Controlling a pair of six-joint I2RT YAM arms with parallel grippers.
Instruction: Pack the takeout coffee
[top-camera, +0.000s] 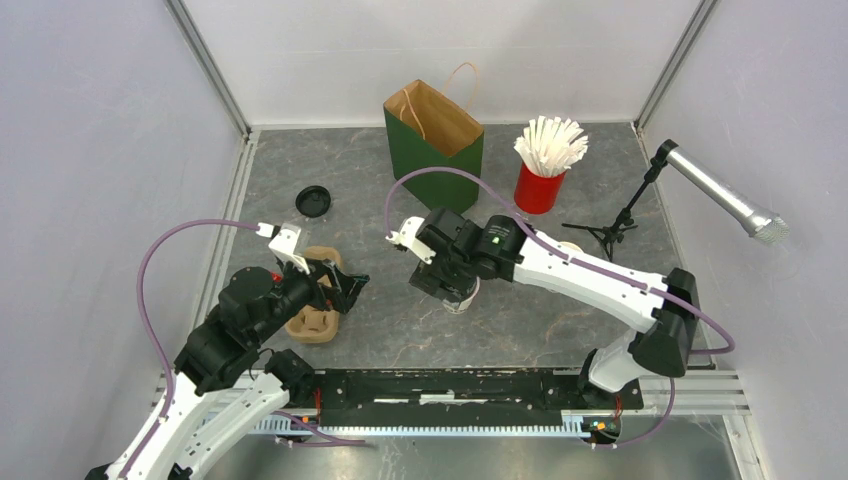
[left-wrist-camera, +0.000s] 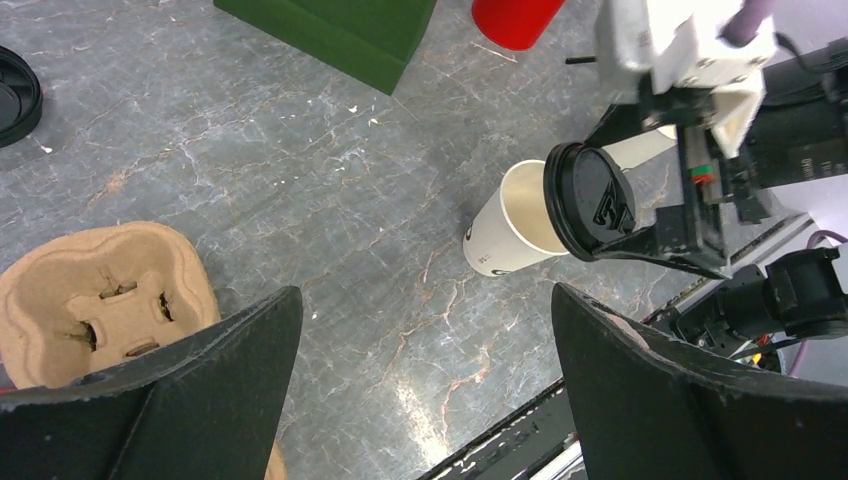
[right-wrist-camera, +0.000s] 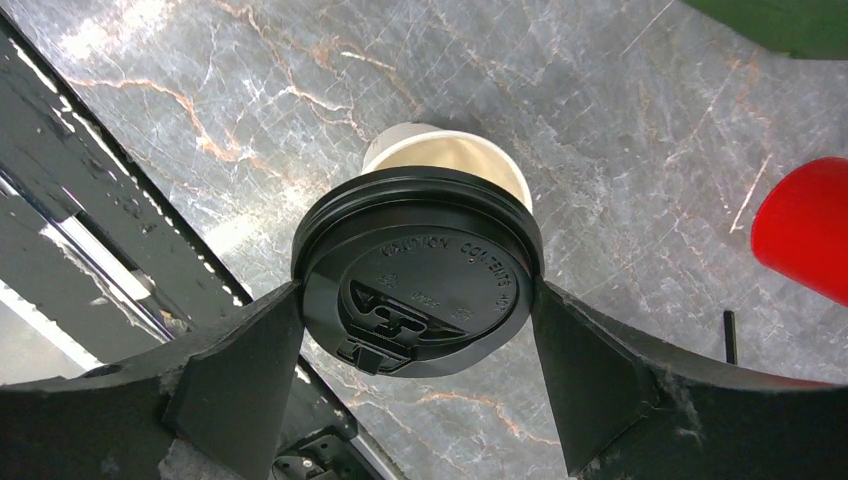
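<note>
R gripper (right-wrist-camera: 418, 300) clamps lid (right-wrist-camera: 420, 270) by its edges, tilted beside cup (right-wrist-camera: 450, 160) mouth. I should centre, level, then press evenly. L gripper (left-wrist-camera: 425, 300) wide, empty.

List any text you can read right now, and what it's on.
"CAUTION CONTENTS HOT": embossed on the black lid in the right hand, faint.
Smaller embossing under it: too small to read.
Dark mark on the white cup, on its side: unreadable.
No other text shows.
</note>
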